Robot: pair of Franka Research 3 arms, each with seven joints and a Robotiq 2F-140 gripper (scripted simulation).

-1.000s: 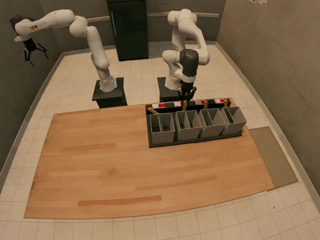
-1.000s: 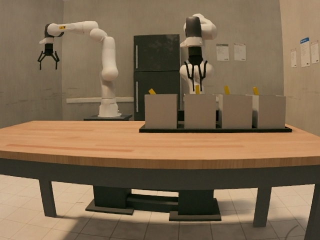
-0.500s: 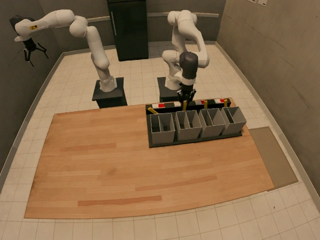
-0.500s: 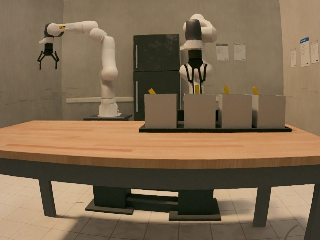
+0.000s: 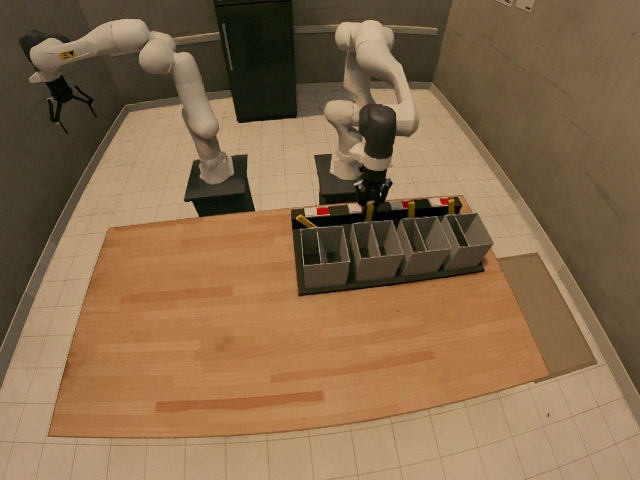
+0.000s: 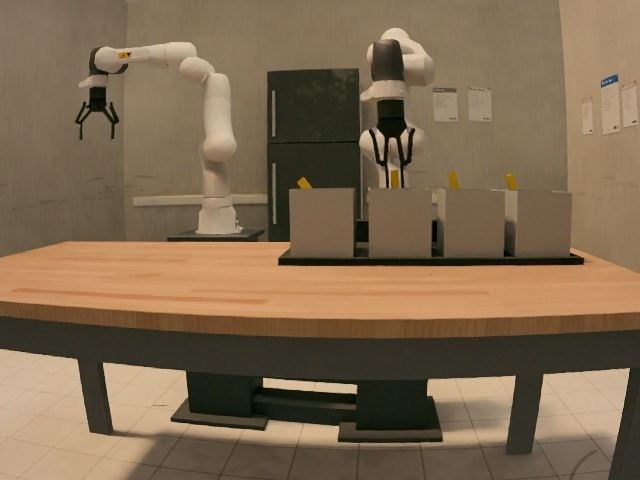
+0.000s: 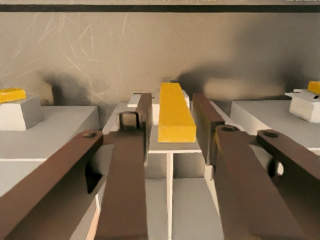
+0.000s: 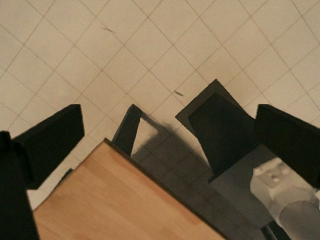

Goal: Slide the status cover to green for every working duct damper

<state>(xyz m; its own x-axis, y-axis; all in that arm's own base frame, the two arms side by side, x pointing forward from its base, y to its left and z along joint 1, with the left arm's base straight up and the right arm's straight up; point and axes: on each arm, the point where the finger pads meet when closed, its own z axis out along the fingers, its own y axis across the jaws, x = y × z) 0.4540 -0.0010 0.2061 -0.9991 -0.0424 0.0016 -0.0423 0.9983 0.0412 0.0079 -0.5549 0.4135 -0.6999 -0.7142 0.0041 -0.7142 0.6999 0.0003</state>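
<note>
Left gripper, nearer arm, part-closed astride upright yellow damper lever by table's back edge; nothing gripped.

L arm's fingers a bit lower vs. 1 sec ago, alongside yellow lever.
</note>
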